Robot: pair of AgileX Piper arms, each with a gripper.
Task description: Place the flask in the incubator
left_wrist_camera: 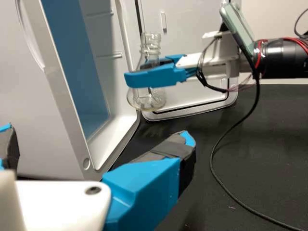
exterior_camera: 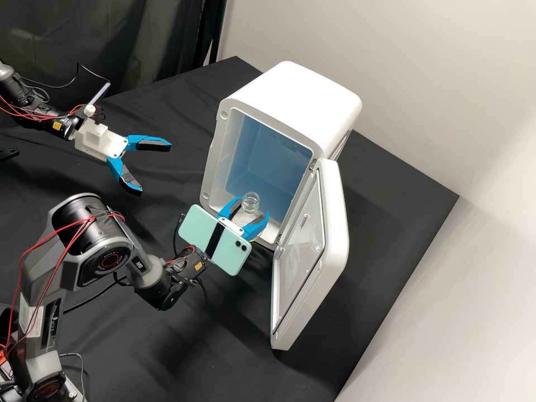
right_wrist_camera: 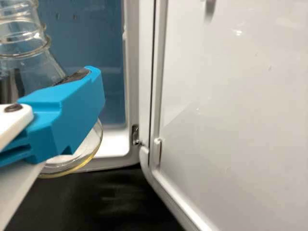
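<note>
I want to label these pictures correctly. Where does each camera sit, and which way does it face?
High view: above the bench, looking down at the open incubator; left arm and right arm show.
Left wrist view: on the left arm, facing the incubator and the right gripper holding the flask; own fingers show.
Right wrist view: on the right arm, facing the flask and door; one own finger shows.
All share the flask.
</note>
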